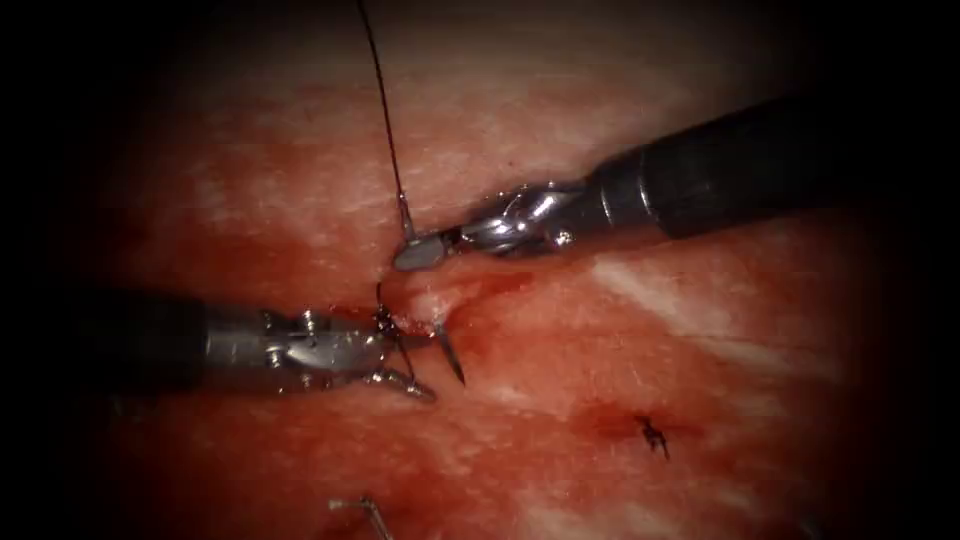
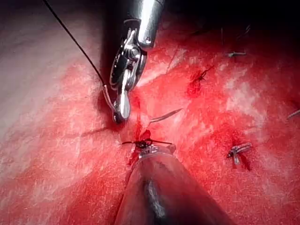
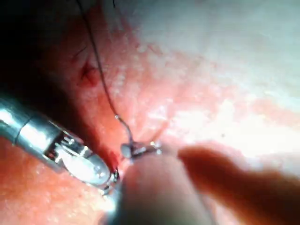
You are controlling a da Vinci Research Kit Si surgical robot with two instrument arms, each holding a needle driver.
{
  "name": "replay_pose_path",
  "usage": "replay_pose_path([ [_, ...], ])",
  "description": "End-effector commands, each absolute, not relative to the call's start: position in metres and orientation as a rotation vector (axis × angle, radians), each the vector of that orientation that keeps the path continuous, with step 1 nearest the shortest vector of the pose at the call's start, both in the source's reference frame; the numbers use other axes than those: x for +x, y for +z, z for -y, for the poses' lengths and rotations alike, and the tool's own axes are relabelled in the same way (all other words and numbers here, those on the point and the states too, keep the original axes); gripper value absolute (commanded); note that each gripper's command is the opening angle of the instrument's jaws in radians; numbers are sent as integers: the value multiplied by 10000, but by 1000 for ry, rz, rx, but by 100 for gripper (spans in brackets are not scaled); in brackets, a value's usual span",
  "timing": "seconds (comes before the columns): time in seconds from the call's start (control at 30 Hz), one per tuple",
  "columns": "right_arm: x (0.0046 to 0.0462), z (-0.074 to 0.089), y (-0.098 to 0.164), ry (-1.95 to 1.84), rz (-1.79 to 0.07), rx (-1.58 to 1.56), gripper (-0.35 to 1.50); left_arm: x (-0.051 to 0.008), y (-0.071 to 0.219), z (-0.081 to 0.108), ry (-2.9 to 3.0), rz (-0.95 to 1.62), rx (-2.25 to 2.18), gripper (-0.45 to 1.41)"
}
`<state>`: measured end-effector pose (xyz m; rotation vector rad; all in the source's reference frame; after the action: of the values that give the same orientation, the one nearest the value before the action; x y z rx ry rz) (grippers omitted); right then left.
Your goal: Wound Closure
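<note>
Staple-like wire pieces (image 1: pixel 362 508): lie on the tissue at the near edge of the endoscope view, well apart from both tools.
Earlier stitch knot (image 1: pixel 652 433): small dark knot on the tissue, to the right of the cut and near the viewer.
Left tool (image 1: pixel 405 372): enters from the left; jaws parted, one jaw tip resting on the tissue just beside the needle point; nothing seen held between them.
Needle (image 1: pixel 449 352): set in the tissue; its pointed end stands clear of the surface on the near side of the cut, its tail end rises on the far side.
Cut (image 1: pixel 420 305): short red line between the two tools, with a raised pale fold of tissue over the buried part of the needle.
Red fluid (image 1: pixel 500 285): pooled along the cut and smeared to its right.
Right tool (image 1: pixel 418 252): enters from the right; jaws closed on the needle close to its tail end, where the thread joins.
Thread (image 1: pixel 383 110): runs taut from the needle tail away to the far edge.
Tissue (image 1: pixel 700 330): pale beyond the cut, reddened around it.
</note>
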<state>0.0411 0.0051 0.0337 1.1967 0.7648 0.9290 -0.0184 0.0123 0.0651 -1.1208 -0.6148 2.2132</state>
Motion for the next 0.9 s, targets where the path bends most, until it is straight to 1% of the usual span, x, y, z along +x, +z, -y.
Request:
replay_pose_path([
  [0.03, 415, -44, 342, 930, -779, 1197, -35, -189, 656, -116, 2213, 619, -1119, 39],
  [0.07, 414, -43, 342, 931, -788, 1200, -25, -188, 656, -116, 2213, 619, -1119, 39],
  [0.13, 414, -44, 343, 950, -799, 1192, 34, -189, 656, -116, 2213, 619, -1119, 39],
  [0.17, 415, -46, 345, 941, -833, 1148, 54, -189, 656, -116, 2213, 619, -1119, 39],
  [0.23, 417, -52, 349, 902, -900, 1065, 81, -189, 656, -116, 2213, 619, -1119, 39],
  [0.27, 418, -57, 352, 862, -939, 1022, 88, -189, 656, -116, 2213, 619, -1119, 39],
  [0.37, 420, -67, 360, 683, -1040, 877, 96, -189, 656, -116, 2213, 618, -1119, 39],
  [0.47, 421, -79, 364, 510, -1121, 731, 109, -189, 656, -116, 2213, 619, -1119, 39],
  [0.5, 421, -81, 365, 490, -1130, 710, 109, -189, 656, -116, 2213, 619, -1119, 39],
  [0.6, 421, -95, 358, 398, -1163, 584, 118, -188, 656, -116, 2213, 619, -1119, 39],
  [0.9, 431, -100, 336, 363, -1192, 547, 106, -188, 656, -116, 2213, 619, -1119, 39],
])
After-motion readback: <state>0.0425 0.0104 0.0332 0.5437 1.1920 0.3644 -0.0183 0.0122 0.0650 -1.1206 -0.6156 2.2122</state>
